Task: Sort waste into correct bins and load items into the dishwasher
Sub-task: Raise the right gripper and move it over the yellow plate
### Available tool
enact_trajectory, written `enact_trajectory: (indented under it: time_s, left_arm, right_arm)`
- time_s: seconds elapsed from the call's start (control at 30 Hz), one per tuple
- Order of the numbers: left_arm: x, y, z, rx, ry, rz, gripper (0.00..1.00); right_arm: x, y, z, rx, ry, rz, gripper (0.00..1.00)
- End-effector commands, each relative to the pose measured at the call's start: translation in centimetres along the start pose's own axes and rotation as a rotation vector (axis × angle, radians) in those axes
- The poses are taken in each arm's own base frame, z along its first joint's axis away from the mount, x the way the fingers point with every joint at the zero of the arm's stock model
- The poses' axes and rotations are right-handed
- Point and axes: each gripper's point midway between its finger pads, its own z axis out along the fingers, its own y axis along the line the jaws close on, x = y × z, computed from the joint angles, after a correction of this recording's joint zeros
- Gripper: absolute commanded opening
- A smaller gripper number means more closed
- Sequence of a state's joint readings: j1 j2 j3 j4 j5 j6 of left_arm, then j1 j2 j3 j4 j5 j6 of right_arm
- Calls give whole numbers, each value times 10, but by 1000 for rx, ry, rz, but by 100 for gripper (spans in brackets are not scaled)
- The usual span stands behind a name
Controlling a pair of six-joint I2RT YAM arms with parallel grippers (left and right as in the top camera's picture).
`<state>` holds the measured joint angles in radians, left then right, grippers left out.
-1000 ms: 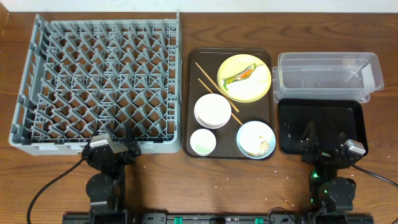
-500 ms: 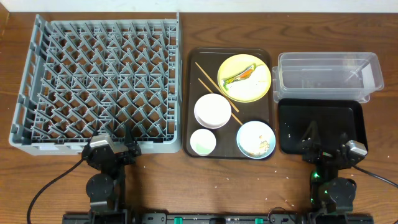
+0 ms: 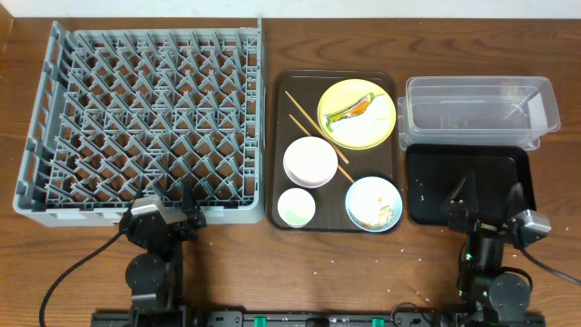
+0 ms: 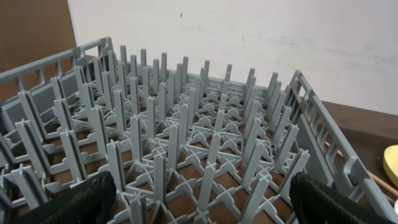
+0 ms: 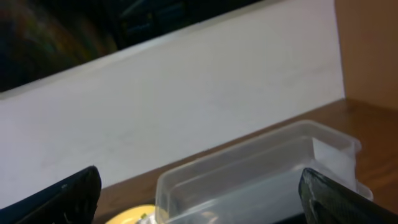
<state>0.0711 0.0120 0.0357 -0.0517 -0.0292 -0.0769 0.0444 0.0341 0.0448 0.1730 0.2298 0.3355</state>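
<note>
Wood-grain table (image 3: 363, 272): grey lattice rack (image 3: 145, 118), clear tub (image 3: 477, 109), glossy black tray (image 3: 472, 163).

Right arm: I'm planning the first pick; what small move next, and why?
Probably swing the right gripper toward the wrapper on the yellow plate: the gripper is open and empty over the black tray, and the wrapper lies unsorted.

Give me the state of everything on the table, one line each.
dish rack: empty
yellow plate: holds wrapper and white paper
white bowl: upright, empty
small white cup: upright, empty
light blue bowl: upright, food scraps inside
chopsticks: lying on the brown tray
clear tub: empty
black tray: empty but for specks
left gripper: open, empty
right gripper: open, empty
</note>
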Motion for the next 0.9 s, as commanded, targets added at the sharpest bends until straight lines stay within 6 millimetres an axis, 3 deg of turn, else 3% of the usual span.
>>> enact_trajectory:
  time_s: [0.0,0.2,0.27,0.43,0.63,0.87]
  left_arm:
    - [18,4,2,-14,41,16,90]
    - [18,4,2,-15,41,16,90]
    - [18,4,2,-15,41,16,90]
    - [18,4,2,-15,41,16,90]
    - [18,4,2,-15,41,16,90]
    - [18,4,2,-15,41,16,90]
  right_arm:
    - [-46,31,4,-84,-25,-73,99]
    - [-87,79,36,-196,84,-133,99]
    - [-100,105,60,-255,173,-139,99]
    - [-111,145,107,-348,324,-149,99]
    - [-90,182,159,-440,580,-116,99]
    - [-26,215,195,-440,878,-117,99]
